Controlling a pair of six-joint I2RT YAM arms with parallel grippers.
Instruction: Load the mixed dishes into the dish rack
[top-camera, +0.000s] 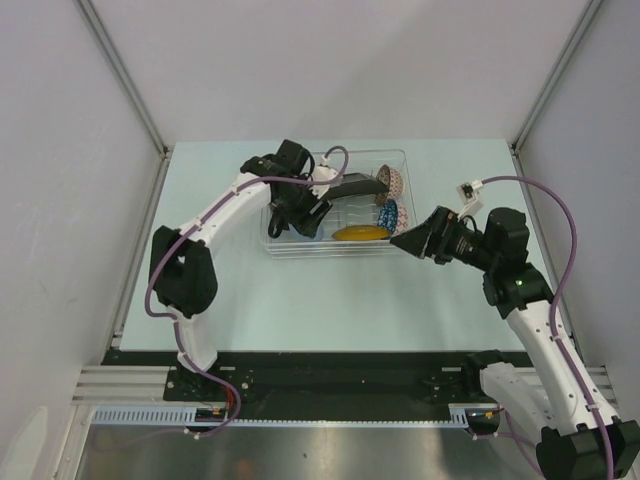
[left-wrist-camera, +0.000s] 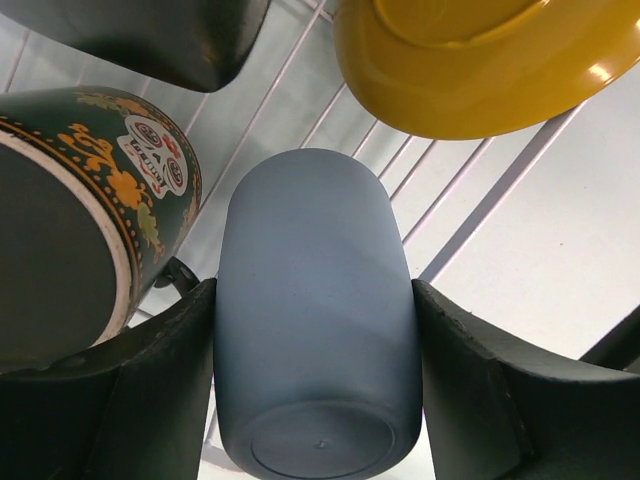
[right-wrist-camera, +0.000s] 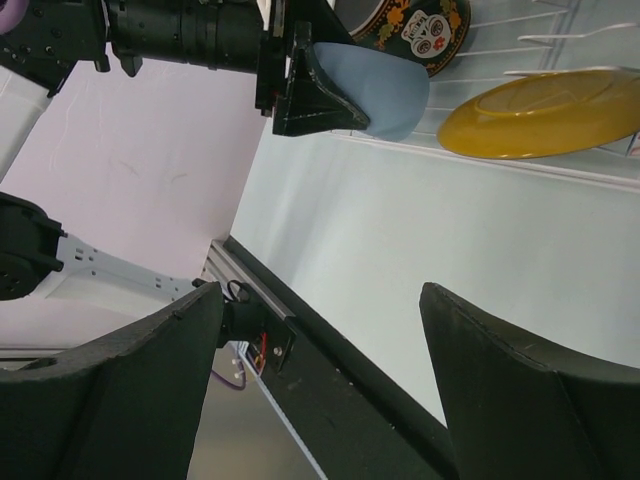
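The dish rack (top-camera: 340, 245) is a clear tray with a wire grid. My left gripper (top-camera: 300, 215) reaches into its left part and is shut on the small light-blue cup (left-wrist-camera: 300, 220), one finger (left-wrist-camera: 150, 390) on each side. The cup lies on its side, base toward the camera, over the rack wires (left-wrist-camera: 450, 200). The dark mug (left-wrist-camera: 90, 240) sits right beside it. The yellow saucer (top-camera: 360, 233), blue patterned bowl (top-camera: 391, 213), cream-pink bowl (top-camera: 392, 180) and black square plate (top-camera: 355, 185) are in the rack. My right gripper (top-camera: 412, 240) is open and empty by the rack's front right corner.
In the right wrist view the left gripper (right-wrist-camera: 300, 80) holds the cup (right-wrist-camera: 380, 85) beside the mug (right-wrist-camera: 405, 20) and the saucer (right-wrist-camera: 540, 110). Pale green table (top-camera: 330, 300) lies in front of the rack. White walls enclose the cell.
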